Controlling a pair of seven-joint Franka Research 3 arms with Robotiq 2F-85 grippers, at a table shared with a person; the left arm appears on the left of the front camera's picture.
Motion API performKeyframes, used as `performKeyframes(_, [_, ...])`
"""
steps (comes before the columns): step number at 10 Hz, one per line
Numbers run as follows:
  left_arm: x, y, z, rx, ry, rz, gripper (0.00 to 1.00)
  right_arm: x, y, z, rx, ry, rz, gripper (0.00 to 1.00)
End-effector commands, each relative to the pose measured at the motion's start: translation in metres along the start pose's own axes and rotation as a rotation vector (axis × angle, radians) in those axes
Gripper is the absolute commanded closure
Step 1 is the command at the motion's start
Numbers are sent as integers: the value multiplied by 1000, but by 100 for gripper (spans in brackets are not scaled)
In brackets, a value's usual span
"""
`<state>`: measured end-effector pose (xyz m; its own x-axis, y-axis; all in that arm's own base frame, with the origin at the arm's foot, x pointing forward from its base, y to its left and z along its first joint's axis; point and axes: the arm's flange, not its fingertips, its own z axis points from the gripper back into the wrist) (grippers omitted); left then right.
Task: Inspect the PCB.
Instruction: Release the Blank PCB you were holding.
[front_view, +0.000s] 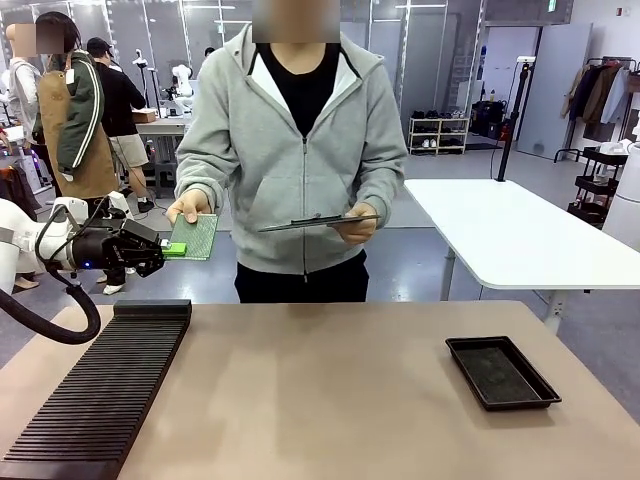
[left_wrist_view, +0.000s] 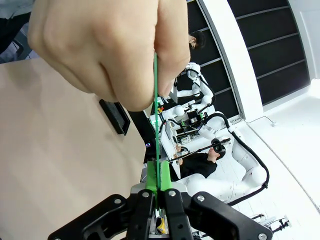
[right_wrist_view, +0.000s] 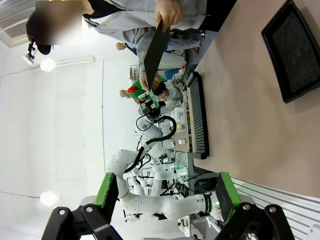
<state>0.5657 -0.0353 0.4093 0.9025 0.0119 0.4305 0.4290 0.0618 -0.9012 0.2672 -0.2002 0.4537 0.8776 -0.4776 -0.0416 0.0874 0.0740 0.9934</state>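
Front view: at 9 o'clock the left claw is clamped on the circuit board's left edge, held in the air beyond the worktop. A person's hand grips the board's far edge. The right claw stands wide, holding nothing. A black tray lies at 4 o'clock.

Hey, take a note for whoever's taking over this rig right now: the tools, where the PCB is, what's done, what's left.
Left tool: shut on the near edge of the PCB, held in the air past the table's far left side.
Right tool: open, holding nothing.
Person's hand grips the PCB's far edge too; the other hand holds a flat board.
Black tray sits on the table's right, slotted rack on its left.
Done: PCB is up at the person.
Left: likely releasing the PCB into the person's hand.
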Motion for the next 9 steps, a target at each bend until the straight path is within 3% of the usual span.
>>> performKeyframes(1, [0, -2, -1, -12, -18, 1, 100, -1, 3, 1, 0, -2, 8, 0])
performKeyframes(9, [0, -2, -1, -12, -18, 1, 100, -1, 3, 1, 0, -2, 8, 0])
